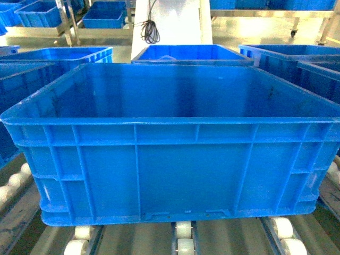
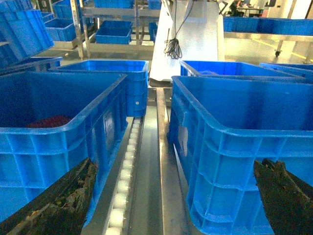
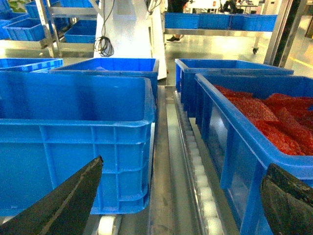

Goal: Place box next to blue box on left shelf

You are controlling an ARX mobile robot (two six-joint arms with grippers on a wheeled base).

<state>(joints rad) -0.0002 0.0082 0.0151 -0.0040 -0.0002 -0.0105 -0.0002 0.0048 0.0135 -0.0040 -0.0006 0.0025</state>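
Judging box [image 1: 175,159] rigid, bulky, empty-light; I'd grip its thick rim. Both claws [image 2: 161,196] [image 3: 181,200] spread wide, empty.

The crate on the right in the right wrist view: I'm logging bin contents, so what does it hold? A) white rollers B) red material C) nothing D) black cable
B: the crate on the right is heaped with red material, while the box to its left shows only bare blue walls there.
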